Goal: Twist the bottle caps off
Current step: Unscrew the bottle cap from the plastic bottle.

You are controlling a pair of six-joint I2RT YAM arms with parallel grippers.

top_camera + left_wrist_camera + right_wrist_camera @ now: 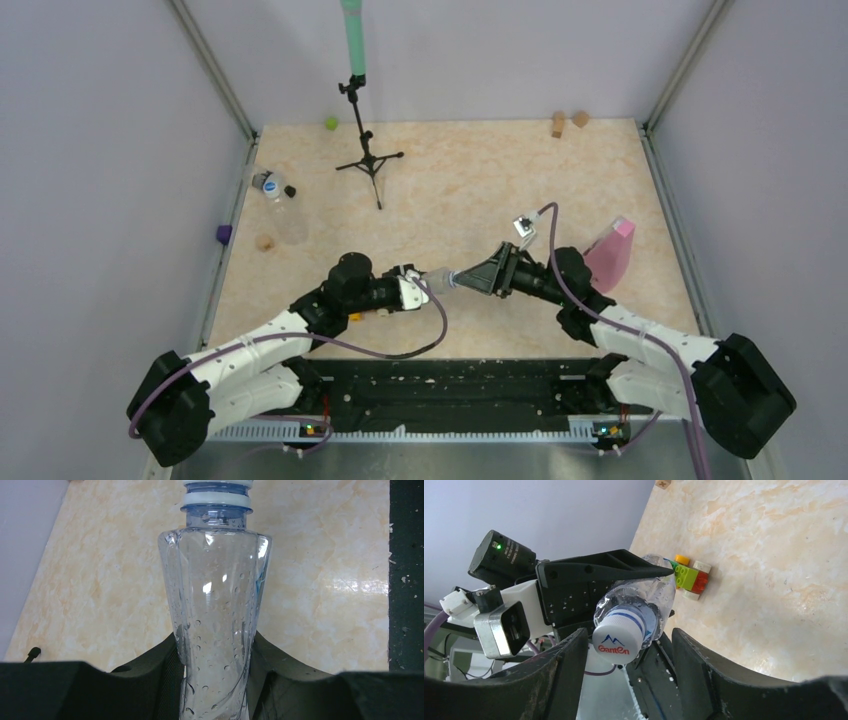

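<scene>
**A:** Quick, what step are you on?

**B:** First cap. Your left gripper (215, 650) is pinched on the lower body of the bottle (215, 580), pressing both sides. You're holding it level over the table (480, 190), front and centre, with the neck pointing at your right arm.

**A:** And the right gripper (629, 635)?

**B:** Spread. Its fingers (704, 665) straddle the white cap (618, 636), the one printed Ganten. One finger is just beside the cap and the other has a clear gap. No contact that I can see.

**A:** So no twist yet?

**B:** I'd say there has been. The cap stands off the neck ring and looks partly unscrewed. You're back at line-up-and-grip.

**A:** Next move?

**B:** Centre the cap between the jaws and close on its side, not on the ring. Then roll your right wrist while the left holds firm. The bottle is thin, with droplets inside, so it may spin or crush in the left grip. Grip the cap square or it'll likely slip.

**A:** Anything else?

**B:** A second bottle (288, 218) stands at the table's left edge, well apart from you, near a purple block (223, 234). I can't tell from above whether its cap is on. Ignore the brick stack (689, 576) beyond the held bottle and the pink wedge (612, 255) by your right arm.
</scene>
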